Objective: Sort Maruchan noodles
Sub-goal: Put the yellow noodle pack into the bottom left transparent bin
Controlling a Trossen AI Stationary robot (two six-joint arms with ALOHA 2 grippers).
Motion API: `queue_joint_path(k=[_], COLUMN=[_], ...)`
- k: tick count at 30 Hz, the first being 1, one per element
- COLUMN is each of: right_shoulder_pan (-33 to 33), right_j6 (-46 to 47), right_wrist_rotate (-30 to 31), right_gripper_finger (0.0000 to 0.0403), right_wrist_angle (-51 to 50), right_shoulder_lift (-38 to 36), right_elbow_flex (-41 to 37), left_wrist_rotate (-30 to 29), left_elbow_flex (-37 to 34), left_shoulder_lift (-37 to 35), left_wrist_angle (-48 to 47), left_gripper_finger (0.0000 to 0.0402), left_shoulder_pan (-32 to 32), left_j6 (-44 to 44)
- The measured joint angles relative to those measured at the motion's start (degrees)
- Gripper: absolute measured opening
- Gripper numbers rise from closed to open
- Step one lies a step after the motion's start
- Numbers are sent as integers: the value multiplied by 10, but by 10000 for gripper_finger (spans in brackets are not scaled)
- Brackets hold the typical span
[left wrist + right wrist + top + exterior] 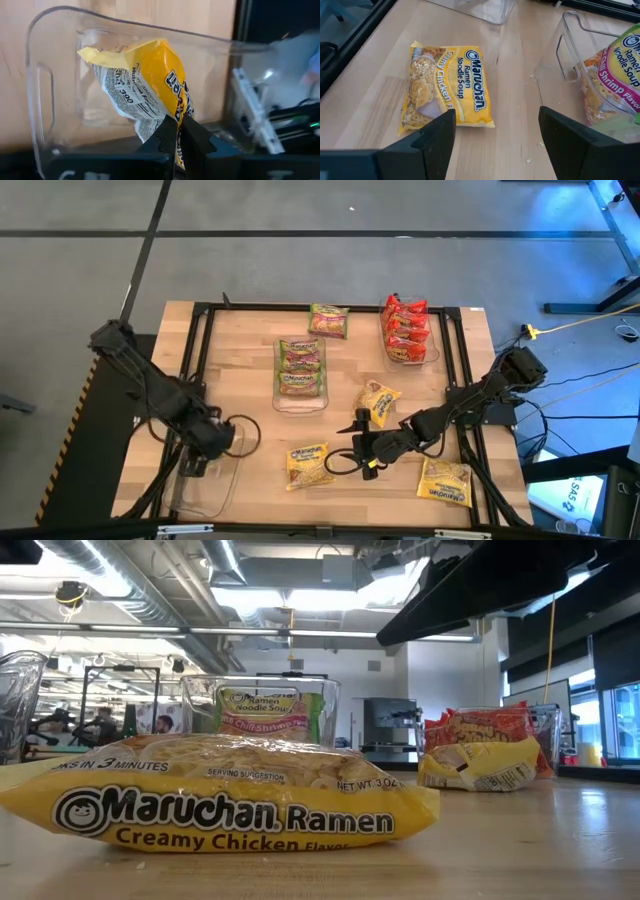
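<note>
My left gripper (214, 440) hangs over the clear bin (205, 485) at the table's near left, shut on a yellow noodle packet (145, 85). My right gripper (362, 452) stands open just right of a yellow Creamy Chicken packet (447, 90) that lies flat on the table, and touches nothing. Two more yellow packets (378, 402) (445, 480) lie on the table. Green packets fill the middle bin (300, 370), and one green packet (328, 320) lies behind it. Red packets sit in the far right bin (407, 330). My left gripper pinches the yellow packet between its two fingers at one end, by the crimped edge (176, 116). The fingers slant steeply down from above. The packet hangs below them, clear of the table and crumpled, over the clear bin's opening (60, 100).
A black frame (200, 360) borders the work area on the wooden table. The clear bin under my left gripper (45, 90) has a handle cutout in its wall. The middle bin with green packets (615, 75) stands close beside my right gripper.
</note>
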Motion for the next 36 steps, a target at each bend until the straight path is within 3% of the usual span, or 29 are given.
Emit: queue_joint_path(k=[8, 15, 26, 32, 36], right_shoulder_pan=[0, 0, 0, 0, 0], right_j6=[11, 31, 42, 42, 42], right_wrist_rotate=[2, 5, -3, -10, -10], right_gripper_finger=[253, 253, 253, 253, 253], right_wrist_angle=[0, 1, 1, 2, 2], right_shoulder_lift=[0, 0, 0, 0, 0], right_elbow_flex=[0, 0, 0, 0, 0], left_wrist_rotate=[-5, -76, -167, -184, -226], left_elbow_flex=[0, 0, -3, -38, -55], left_shoulder_lift=[75, 100, 99, 98, 98], left_wrist_angle=[-2, -5, -11, -15, -8], left_gripper_finger=[10, 10, 11, 12, 15], left_shoulder_pan=[7, 11, 15, 28, 37], left_j6=[132, 250, 273, 309, 319])
